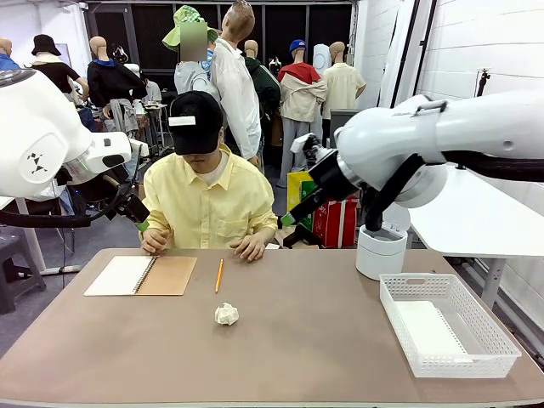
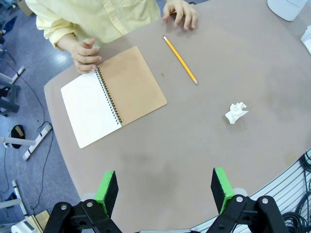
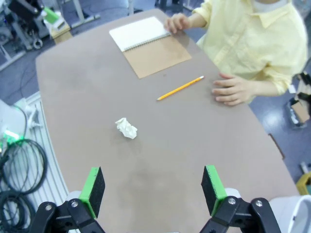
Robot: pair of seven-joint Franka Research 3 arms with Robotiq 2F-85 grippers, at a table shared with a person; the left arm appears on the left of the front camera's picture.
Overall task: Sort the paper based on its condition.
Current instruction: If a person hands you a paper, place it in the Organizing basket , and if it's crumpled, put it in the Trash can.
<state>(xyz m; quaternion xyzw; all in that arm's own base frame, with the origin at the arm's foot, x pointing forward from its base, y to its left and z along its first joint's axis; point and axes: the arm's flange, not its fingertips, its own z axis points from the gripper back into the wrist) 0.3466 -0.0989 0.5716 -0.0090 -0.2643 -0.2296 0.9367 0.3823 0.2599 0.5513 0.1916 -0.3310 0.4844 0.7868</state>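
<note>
A crumpled ball of white paper (image 1: 226, 314) lies in the middle of the brown table, also seen in the left wrist view (image 2: 236, 112) and the right wrist view (image 3: 126, 128). What looks like a flat white sheet (image 1: 429, 330) lies inside the white basket (image 1: 463, 364) at the right. My left gripper (image 1: 136, 218) hangs high over the table's far left, open and holding nothing (image 2: 165, 187). High near the middle of the table's far edge, my right gripper (image 1: 293, 223) is likewise open with nothing between its fingers (image 3: 153, 187).
An open spiral notebook (image 1: 140, 275) with a brown cover lies at the far left, a yellow pencil (image 1: 218, 275) beside it. The person's hands (image 1: 155, 242) rest at the far edge. A round white bin (image 1: 380, 251) stands behind the basket.
</note>
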